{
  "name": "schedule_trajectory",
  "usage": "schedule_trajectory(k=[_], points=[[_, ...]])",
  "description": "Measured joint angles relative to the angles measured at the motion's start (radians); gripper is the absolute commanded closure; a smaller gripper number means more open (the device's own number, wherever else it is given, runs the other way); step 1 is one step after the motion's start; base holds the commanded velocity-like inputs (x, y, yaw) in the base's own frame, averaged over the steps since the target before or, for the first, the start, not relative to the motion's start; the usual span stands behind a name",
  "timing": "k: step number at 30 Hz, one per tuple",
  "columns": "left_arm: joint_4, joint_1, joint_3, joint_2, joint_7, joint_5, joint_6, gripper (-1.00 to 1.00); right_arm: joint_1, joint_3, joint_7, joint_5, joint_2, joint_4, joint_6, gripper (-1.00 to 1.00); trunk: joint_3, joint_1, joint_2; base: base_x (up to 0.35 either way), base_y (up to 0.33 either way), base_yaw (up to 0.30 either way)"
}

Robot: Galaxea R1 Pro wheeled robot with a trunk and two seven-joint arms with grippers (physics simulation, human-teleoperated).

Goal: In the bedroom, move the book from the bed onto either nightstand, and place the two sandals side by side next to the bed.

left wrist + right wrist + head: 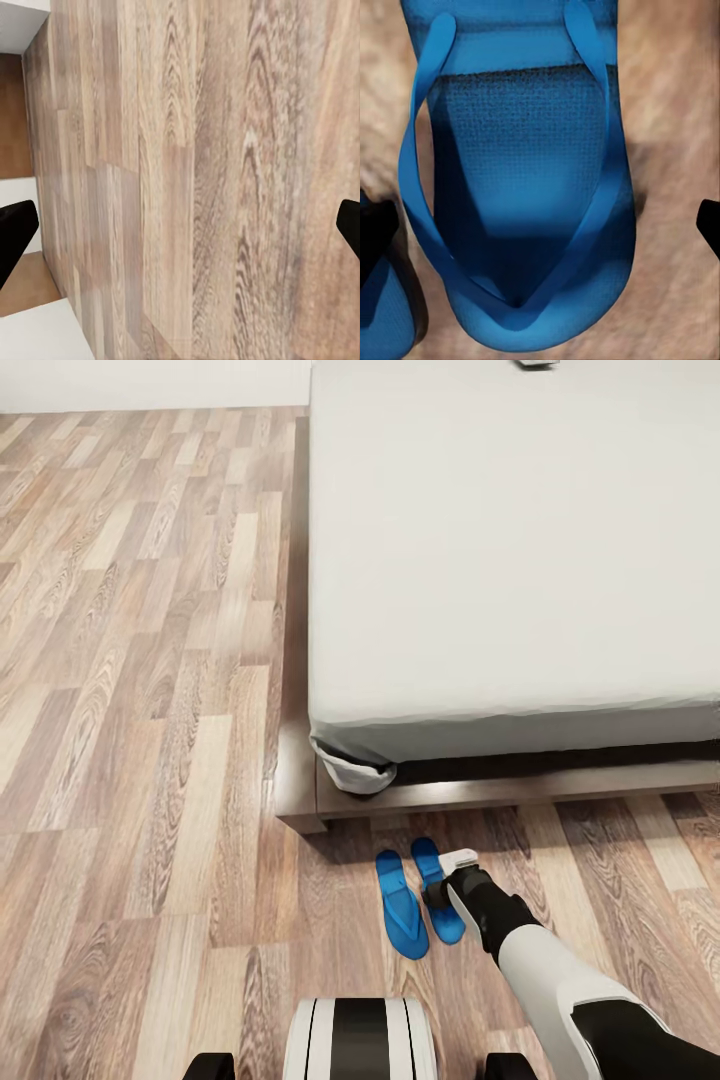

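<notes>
Two bright blue sandals lie side by side on the wood floor just off the corner of the bed. The left sandal is free. My right gripper hangs low over the right sandal. In the right wrist view that sandal lies between the wide-open fingertips, and the other sandal shows beside it. My left gripper is open over bare floor. A small dark thing lies on the mattress, cut off by the picture's edge. I cannot tell whether it is the book.
The bed's dark wooden frame juts out low at the corner, close to the sandals. Wood-plank floor stretches wide to the left of the bed. My own base sits right behind the sandals.
</notes>
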Motion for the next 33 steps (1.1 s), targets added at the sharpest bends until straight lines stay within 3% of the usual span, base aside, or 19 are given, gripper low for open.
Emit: schedule_trajectory(k=[6,33], points=[[0.000,0.000,0.000,0.000,0.001,0.000,-0.001,-1.00,0.000,0.000,0.000,0.000,-0.001,0.000,0.000,-1.00,0.000,0.000,0.000,0.000,0.000,0.000],[0.001,0.000,0.000,0.000,0.001,0.000,0.000,-1.00,0.000,0.000,0.002,0.000,-0.006,-0.001,0.000,-1.00,0.104,-0.012,0.006,0.000,0.000,0.000]])
